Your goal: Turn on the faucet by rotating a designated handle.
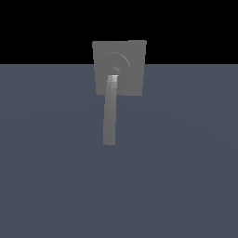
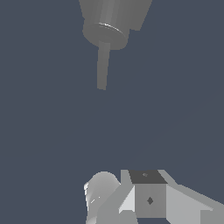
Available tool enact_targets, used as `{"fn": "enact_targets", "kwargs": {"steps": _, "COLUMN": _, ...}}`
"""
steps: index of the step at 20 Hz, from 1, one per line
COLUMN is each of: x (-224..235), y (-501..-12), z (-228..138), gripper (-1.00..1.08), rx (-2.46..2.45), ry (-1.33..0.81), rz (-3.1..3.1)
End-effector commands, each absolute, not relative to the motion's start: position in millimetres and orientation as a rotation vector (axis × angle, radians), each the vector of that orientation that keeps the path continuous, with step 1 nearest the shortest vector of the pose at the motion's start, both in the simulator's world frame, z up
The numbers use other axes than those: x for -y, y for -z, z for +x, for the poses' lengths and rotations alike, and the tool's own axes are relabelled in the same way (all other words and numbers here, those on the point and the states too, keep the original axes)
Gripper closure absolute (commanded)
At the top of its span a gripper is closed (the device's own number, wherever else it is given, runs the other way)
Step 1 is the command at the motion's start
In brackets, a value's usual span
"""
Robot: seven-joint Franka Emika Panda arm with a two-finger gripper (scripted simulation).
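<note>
The faucet (image 1: 129, 56) is a matte grey square plate with faint concentric rings, standing at the far middle of the exterior view. The handle (image 1: 110, 114) is a long slim grey bar, paler at its root, reaching from the plate's centre toward the near side. The arm does not show in the exterior view. In the wrist view the faucet (image 2: 114, 17) and the handle (image 2: 103, 68) lie well apart from my gripper (image 2: 146, 199). Only grey and white blocks of the gripper show at the frame edge. Nothing is between its parts, and its jaws cannot be made out.
A flat blue-grey floor (image 1: 186, 162) spreads around the faucet. A black background lies behind the top of the plate.
</note>
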State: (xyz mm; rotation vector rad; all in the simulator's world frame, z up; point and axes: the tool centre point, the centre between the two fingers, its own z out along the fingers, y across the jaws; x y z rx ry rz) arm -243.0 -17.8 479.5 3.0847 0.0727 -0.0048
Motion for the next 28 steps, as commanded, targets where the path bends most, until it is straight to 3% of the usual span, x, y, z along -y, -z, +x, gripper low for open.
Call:
{"fn": "enact_targets", "kwargs": {"steps": 1, "x": 18.5, "y": -483.2, "z": -242.3, "gripper": 1.08, "rx": -0.111, "ry": -0.018, "rz": 3.047}}
{"fn": "enact_targets", "kwargs": {"steps": 16, "x": 12.9, "y": -543.8, "z": -232.4, "gripper": 1.08, "rx": -0.544, "ry": -0.15, "rz": 2.443}}
{"fn": "enact_targets", "kwargs": {"steps": 28, "x": -39.1, "y": -607.6, "z": -222.1, "gripper": 1.08, "rx": -0.827, "ry": 0.025, "rz": 1.718}}
